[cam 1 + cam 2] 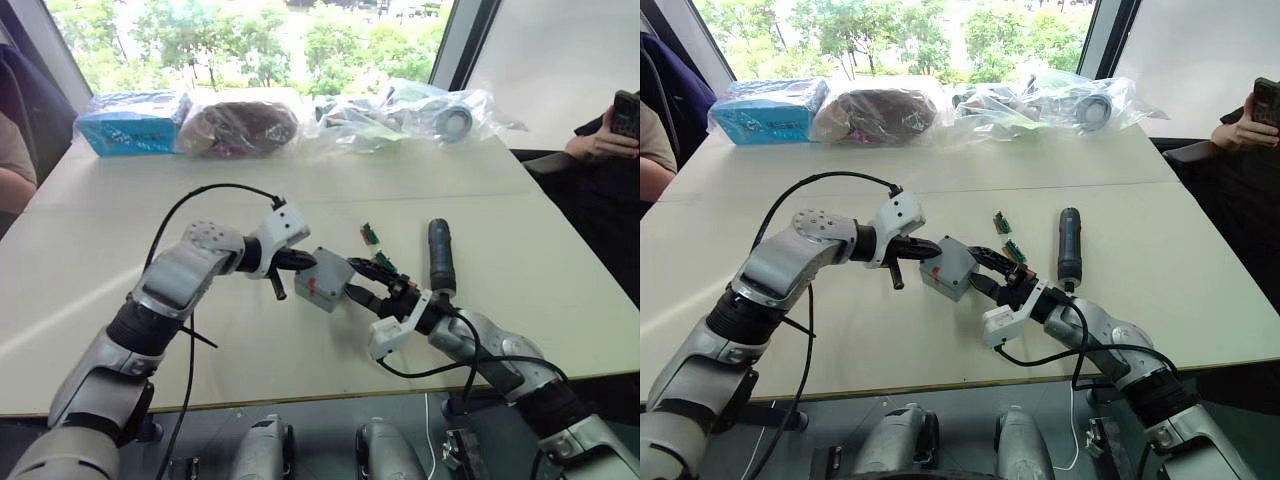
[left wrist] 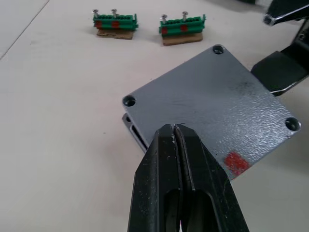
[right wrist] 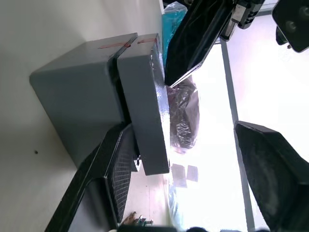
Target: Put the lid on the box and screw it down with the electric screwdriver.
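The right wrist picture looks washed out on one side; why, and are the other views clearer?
Right wrist view: bright window light blows out the background behind the lid. Left wrist view: evenly lit, lid sharp with slight sheen. Head views: windows overexposed, table clear.

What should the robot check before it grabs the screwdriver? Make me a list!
1. Lid sits on the box: ok, though a small gap shows along one edge.
2. Corner screw holes uncovered: ok for three; the fourth cannot tell.
3. Left end effector shut, tip pressing on the lid: ok.
4. Right end effector open beside the box: ok.
5. Electric screwdriver lies free on the table: ok.
6. Screws in place: not yet.
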You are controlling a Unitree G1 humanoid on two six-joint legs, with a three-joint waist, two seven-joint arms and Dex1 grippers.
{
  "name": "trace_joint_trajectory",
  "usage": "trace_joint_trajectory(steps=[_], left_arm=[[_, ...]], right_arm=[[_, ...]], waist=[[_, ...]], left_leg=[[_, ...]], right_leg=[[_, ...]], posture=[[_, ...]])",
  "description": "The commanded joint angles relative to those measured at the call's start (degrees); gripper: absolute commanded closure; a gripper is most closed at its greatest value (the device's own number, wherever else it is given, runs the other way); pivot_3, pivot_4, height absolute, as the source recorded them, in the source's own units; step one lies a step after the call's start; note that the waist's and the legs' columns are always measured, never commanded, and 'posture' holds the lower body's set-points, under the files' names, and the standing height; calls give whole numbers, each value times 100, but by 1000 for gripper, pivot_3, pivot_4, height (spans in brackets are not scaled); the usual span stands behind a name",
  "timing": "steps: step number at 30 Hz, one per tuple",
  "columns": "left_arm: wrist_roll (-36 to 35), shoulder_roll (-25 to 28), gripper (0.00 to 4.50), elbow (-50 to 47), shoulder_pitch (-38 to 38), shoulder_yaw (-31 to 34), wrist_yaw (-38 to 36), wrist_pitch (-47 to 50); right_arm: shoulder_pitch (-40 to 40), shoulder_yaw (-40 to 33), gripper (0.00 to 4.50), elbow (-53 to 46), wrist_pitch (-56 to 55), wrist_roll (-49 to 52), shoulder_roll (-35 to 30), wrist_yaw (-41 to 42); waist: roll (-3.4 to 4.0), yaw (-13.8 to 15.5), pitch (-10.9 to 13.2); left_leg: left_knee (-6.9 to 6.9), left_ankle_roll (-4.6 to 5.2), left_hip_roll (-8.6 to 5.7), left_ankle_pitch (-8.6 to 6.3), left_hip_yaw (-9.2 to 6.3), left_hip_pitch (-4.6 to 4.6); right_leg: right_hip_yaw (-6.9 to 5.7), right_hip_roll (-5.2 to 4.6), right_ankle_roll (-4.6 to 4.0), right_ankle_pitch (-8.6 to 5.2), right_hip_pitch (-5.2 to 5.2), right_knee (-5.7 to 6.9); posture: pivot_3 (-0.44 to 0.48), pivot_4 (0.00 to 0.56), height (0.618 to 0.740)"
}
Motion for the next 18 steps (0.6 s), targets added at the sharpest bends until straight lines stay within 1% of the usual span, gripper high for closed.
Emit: trace_joint_trajectory(steps=[1,9,14,17,18], left_arm=[[236,55,4500,260,228,-316,57,340],[232,61,4500,142,341,-388,84,395],[200,30,4500,94,390,-320,106,350],[64,-93,4500,103,397,-4,189,233],[2,-142,4500,102,397,139,202,171]], right_arm=[[129,-100,1241,-234,60,60,-75,111],[335,-255,1241,-519,96,187,-198,265],[462,-330,1241,-639,156,267,-281,377],[583,-444,1852,-685,257,584,-249,556],[633,-499,2277,-702,313,780,-219,650]], waist=[[1,1,-9],[2,5,-14],[2,7,-14],[2,8,-14],[2,17,-14]], left_leg=[[-2,0,0,0,0,0],[-3,0,0,0,0,-1],[-3,0,0,0,-1,-2],[-4,0,1,0,-1,-1],[-5,0,1,0,-1,-2]], right_leg=[[0,0,-1,-1,-1,-1],[0,0,-2,-2,-2,-1],[0,-1,-2,-2,-2,-4],[0,-2,-2,-2,-2,-5],[0,-2,-2,-2,-2,-6]], posture=[[0,150,740],[0,150,740],[0,150,740],[0,150,740],[0,150,740]])
